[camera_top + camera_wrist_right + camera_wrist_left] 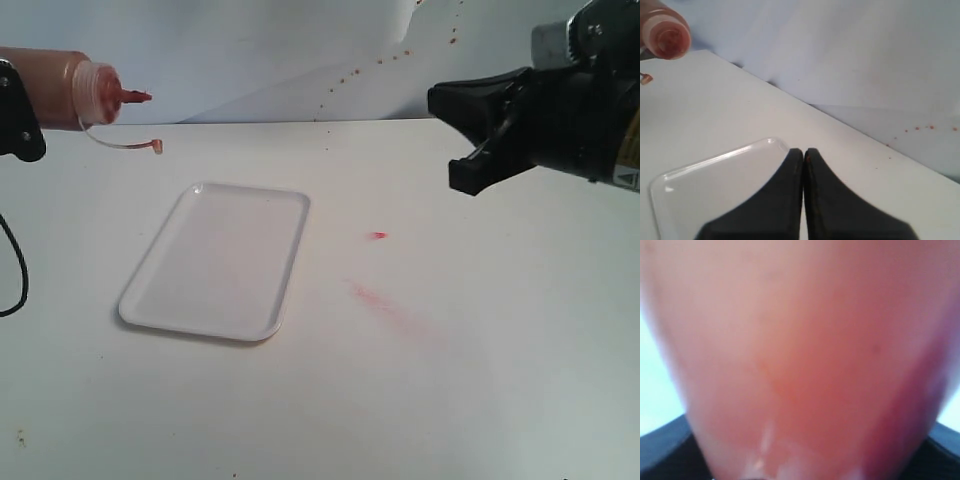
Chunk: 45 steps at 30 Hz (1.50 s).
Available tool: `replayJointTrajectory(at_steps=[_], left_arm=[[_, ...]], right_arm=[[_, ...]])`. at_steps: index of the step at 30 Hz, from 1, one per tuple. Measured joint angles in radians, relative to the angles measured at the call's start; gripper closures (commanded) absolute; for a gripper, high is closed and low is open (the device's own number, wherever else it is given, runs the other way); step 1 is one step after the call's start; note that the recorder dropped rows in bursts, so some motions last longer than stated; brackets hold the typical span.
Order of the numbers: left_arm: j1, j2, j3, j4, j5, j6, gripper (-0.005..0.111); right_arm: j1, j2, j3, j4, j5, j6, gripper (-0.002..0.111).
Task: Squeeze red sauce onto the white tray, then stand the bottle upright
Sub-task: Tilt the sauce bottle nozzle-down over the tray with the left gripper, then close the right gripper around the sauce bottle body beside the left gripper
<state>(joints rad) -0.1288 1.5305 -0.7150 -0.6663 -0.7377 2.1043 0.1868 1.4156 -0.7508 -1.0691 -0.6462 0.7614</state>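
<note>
- Now holding the bottle sideways in the air at the far left, with the left gripper clamped round its body, the nozzle pointing right and the cap dangling on its tether.
- Showing sauce dark red through the nozzle end, and none on the tray, which is lying flat left of centre on the table.
- Hanging the right gripper high at the right, jaws pressed together on nothing.
- Risking a miss by squeezing from here, the nozzle seemingly left of and beyond the tray. The blob and pale smear right of the tray, plus specks on the backdrop, are pointing to sauce flying wide.
- Risking a spurt past the rim from too hard a squeeze or too flat a tilt.
- Risking a topple later, when releasing the bottle off vertical or near the tray's rim.
- Seeing little of the left gripper, cut off at the exterior view's left edge along with the bottle's base.
- Getting only a blurred orange surface in the left wrist view, so not making out the fingers, the exact grip or the sauce level.
</note>
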Motion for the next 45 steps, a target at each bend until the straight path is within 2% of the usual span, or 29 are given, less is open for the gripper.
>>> replayJointTrajectory(at_steps=[1, 3, 4, 5, 6, 8, 9, 14, 20, 31, 35, 39, 45], left_arm=[[0.0, 0.0, 0.0, 0.034, -0.002, 0.0, 0.107], [0.0, 0.01, 0.0, 0.091, -0.03, 0.003, 0.107], [0.0, 0.015, 0.0, 0.107, -0.047, 0.003, 0.107], [0.0, 0.033, 0.0, 0.132, -0.081, 0.003, 0.107], [0.0, 0.045, 0.0, 0.143, -0.098, 0.003, 0.107], [0.0, 0.089, -0.009, 0.16, -0.137, 0.007, 0.107], [0.0, 0.117, -0.024, 0.167, -0.168, 0.007, 0.107], [0.0, 0.159, -0.059, 0.203, -0.267, 0.007, 0.107], [0.0, 0.161, -0.059, 0.23, -0.277, 0.007, 0.107], [0.0, 0.161, -0.059, 0.232, -0.279, 0.007, 0.107], [0.0, 0.161, -0.059, 0.242, -0.279, 0.007, 0.107], [0.0, 0.161, -0.059, 0.262, -0.279, 0.007, 0.107], [0.0, 0.161, -0.059, 0.311, -0.279, 0.007, 0.107]], right_arm=[[0.0, 0.042, 0.0, 0.006, -0.057, -0.008, 0.106], [0.0, 0.085, 0.0, 0.042, -0.15, -0.026, 0.092], [0.0, 0.094, 0.0, 0.06, -0.172, -0.031, 0.077], [0.0, 0.103, 0.0, 0.096, -0.198, -0.038, 0.067], [0.0, 0.103, 0.0, 0.117, -0.202, -0.042, 0.043], [0.0, 0.103, 0.0, 0.18, -0.213, -0.051, 0.019], [0.0, 0.103, 0.0, 0.208, -0.216, -0.06, 0.015], [0.0, 0.107, -0.017, 0.271, -0.204, -0.073, 0.015], [0.014, 0.163, -0.086, 0.147, -0.16, 0.027, 0.015], [0.147, 0.21, -0.218, 0.04, -0.016, 0.097, 0.015], [0.162, 0.21, -0.3, -0.015, 0.057, 0.231, 0.017], [0.162, 0.223, -0.403, -0.191, 0.065, 0.432, 0.018], [0.162, 0.334, -0.606, -0.485, -0.085, 0.744, 0.018]])
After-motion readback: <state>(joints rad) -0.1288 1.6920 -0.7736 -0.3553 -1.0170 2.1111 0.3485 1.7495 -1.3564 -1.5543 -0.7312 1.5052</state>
